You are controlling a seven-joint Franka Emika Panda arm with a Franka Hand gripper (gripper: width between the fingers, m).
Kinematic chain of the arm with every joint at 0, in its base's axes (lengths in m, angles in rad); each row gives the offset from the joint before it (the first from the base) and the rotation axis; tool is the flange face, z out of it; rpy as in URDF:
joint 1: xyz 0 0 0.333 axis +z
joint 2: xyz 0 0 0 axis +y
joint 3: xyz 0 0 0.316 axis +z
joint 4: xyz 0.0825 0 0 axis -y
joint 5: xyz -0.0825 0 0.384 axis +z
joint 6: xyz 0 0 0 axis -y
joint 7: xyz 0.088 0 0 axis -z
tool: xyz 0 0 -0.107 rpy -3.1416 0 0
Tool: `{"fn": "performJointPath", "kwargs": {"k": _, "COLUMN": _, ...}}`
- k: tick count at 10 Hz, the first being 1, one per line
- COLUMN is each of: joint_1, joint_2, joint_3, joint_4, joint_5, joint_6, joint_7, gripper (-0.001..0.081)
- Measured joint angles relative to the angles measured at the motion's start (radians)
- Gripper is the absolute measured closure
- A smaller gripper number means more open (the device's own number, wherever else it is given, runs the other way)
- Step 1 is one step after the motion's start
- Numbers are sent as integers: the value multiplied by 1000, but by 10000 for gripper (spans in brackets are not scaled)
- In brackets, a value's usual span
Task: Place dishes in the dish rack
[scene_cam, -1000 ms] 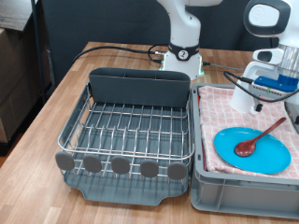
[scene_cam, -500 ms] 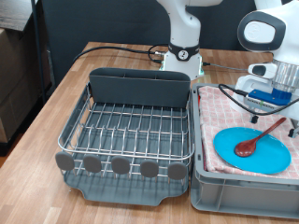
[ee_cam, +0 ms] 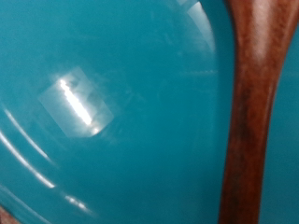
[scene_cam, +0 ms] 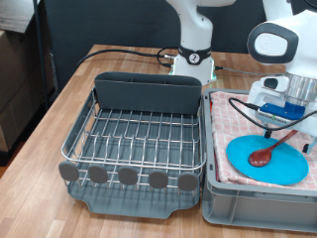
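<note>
Currently, the silver wire dish rack (scene_cam: 139, 134) holds no dishes. The reddish-brown wooden spoon (scene_cam: 264, 155) lies on the round light-blue plate (scene_cam: 267, 162); the tool (scene_cam: 280, 124) hovers above, gripper open.

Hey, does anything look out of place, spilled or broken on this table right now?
Nothing looks spilled or damaged. The wooden spoon lies on the blue plate on the pink checkered cloth in the grey bin, not in the dish rack, which holds no dishes. The gripper hangs just above the spoon's handle.
</note>
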Motion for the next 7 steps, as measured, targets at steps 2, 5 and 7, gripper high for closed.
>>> {"fn": "performJointPath", "kwargs": {"k": 2, "joint_1": 0, "joint_2": 4, "joint_3": 0, "joint_4": -1, "joint_5": 0, "joint_6": 0, "joint_7": 5, "gripper": 85}}
{"fn": "performJointPath", "kwargs": {"k": 5, "joint_1": 3, "joint_2": 4, "joint_3": 0, "joint_4": -4, "joint_5": -1, "joint_6": -1, "joint_7": 15, "gripper": 441}}
{"fn": "performJointPath", "kwargs": {"k": 7, "joint_1": 4, "joint_2": 4, "joint_3": 2, "joint_4": -4, "joint_5": 0, "joint_6": -7, "joint_7": 15, "gripper": 601}}
